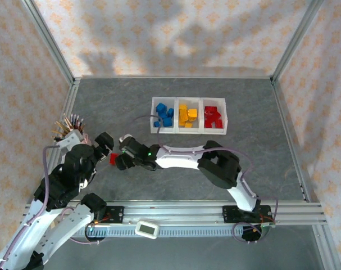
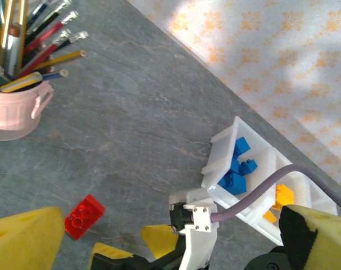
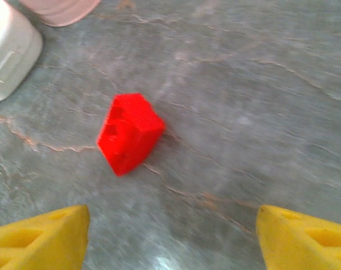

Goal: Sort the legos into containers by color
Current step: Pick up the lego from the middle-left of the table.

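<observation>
Red lego (image 3: 131,133) amid open table (image 3: 260,84)

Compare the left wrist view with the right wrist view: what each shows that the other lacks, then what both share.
Left wrist, not right: the containers holding blue legos, and pencils. Right wrist, not left: a white rounded casing in its corner. Shared: the red lego lying loose on the grey table, and likely the pink cup.
</observation>
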You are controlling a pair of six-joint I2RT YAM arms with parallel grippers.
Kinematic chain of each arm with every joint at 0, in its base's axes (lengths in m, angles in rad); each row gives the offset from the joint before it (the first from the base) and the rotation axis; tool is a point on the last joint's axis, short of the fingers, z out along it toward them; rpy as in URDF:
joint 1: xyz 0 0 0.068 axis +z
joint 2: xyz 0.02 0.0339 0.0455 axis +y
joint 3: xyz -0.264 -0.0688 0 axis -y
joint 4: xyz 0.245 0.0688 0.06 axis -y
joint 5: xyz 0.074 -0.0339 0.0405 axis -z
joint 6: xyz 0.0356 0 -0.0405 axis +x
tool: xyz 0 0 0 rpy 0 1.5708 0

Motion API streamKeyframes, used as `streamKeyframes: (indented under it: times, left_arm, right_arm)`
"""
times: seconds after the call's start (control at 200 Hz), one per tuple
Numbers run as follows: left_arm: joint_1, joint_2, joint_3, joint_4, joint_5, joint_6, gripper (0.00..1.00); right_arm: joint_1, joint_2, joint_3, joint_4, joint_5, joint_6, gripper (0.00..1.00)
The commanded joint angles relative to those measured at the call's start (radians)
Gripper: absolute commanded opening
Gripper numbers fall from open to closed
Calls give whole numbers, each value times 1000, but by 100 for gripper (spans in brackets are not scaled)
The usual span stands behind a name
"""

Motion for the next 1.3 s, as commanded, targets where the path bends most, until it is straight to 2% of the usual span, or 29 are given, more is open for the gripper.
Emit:
streamKeyframes:
  times: [0.0,0.18,0.4,0.601,1.021,1.201,1.296]
  left_arm:
    - [9,-23,26,-74,-68,-25,99]
    - [9,-33,22,-74,-90,-21,99]
    - [8,-27,17,-61,-95,-11,99]
    - [8,-33,7,-57,-99,-16,99]
    - [8,-26,0,-38,-82,-15,99]
    - [8,-18,12,-21,-59,-3,99]
    - [8,-1,23,-14,-45,8,99]
  right_arm:
    - [-1,70,90,7,-10,-19,76]
    - [-1,201,273,-91,-9,-58,72]
    - [-4,302,397,-155,8,-88,69]
    - [-5,350,445,-166,-1,-105,61]
    - [-4,296,419,-172,2,-115,38]
    - [-9,212,356,-138,13,-113,28]
    - [-20,144,291,-105,4,-99,26]
